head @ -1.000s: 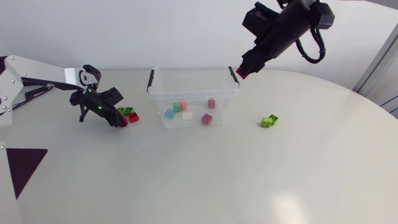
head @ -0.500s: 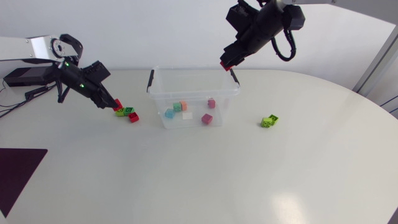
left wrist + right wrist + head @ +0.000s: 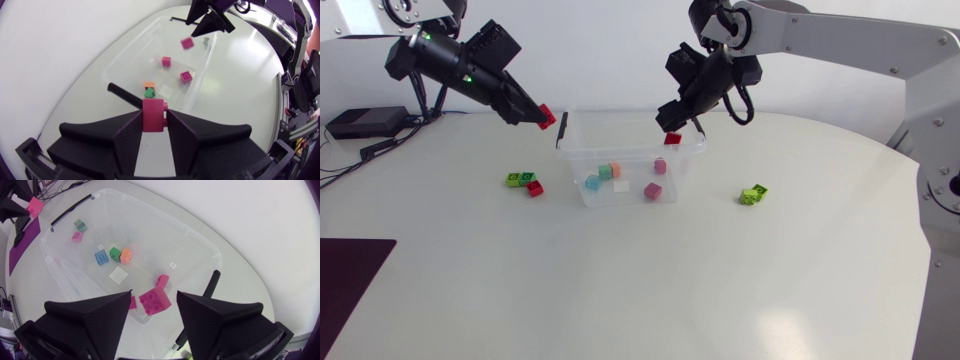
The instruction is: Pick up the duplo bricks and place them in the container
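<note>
Head view: the left arm (image 3: 450,60) has been lifted off the surface (image 3: 620,280) and swung towards the container (image 3: 620,152); the right arm (image 3: 840,40) has been lowered over it. Left wrist view: the left end effector (image 3: 153,119) is clamped on a red brick (image 3: 152,112), held short of the black handle (image 3: 127,95); released here, it could be bounced out. Right wrist view: the right end effector (image 3: 154,297) is parted, its released brick (image 3: 155,301) seen dropping into the container; a clash between arms is risked.

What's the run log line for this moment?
left claw: shut on red brick, raised near container | right claw: open, loose brick under it, over container | outside container: green-red cluster, two lime bricks
</note>
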{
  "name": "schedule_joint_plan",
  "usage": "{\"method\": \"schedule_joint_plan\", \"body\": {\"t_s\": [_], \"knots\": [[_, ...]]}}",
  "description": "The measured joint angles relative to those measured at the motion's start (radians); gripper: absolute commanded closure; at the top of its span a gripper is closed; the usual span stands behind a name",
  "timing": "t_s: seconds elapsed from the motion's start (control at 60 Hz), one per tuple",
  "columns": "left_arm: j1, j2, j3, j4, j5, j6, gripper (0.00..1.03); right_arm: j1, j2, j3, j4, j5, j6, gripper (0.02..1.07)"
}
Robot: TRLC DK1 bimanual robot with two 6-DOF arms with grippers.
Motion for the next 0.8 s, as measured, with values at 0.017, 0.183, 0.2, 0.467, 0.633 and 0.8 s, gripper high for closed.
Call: {"method": "schedule_joint_plan", "body": {"t_s": [0.017,0.183,0.2,0.467,0.633,0.8], "knots": [[-0.007,0.000,0.001,0.004,0.003,-0.006,0.71,0.000,0.000,0.000,0.002,0.000,0.001,0.07],[-0.078,0.002,0.006,0.165,0.009,-0.156,0.71,-0.001,-0.059,-0.097,0.064,0.000,0.003,0.07],[-0.082,0.003,0.009,0.172,0.010,-0.164,0.71,-0.002,-0.067,-0.110,0.067,0.000,0.003,0.07],[-0.123,0.129,0.097,0.279,0.002,-0.308,0.59,-0.079,-0.246,-0.349,0.142,0.000,0.003,0.07],[-0.148,0.211,0.127,0.292,-0.054,-0.341,0.15,-0.212,-0.347,-0.495,0.183,-0.020,-0.002,0.07],[-0.134,0.214,0.134,0.293,-0.067,-0.345,0.10,-0.291,-0.362,-0.551,0.191,-0.029,-0.032,0.07]]}}
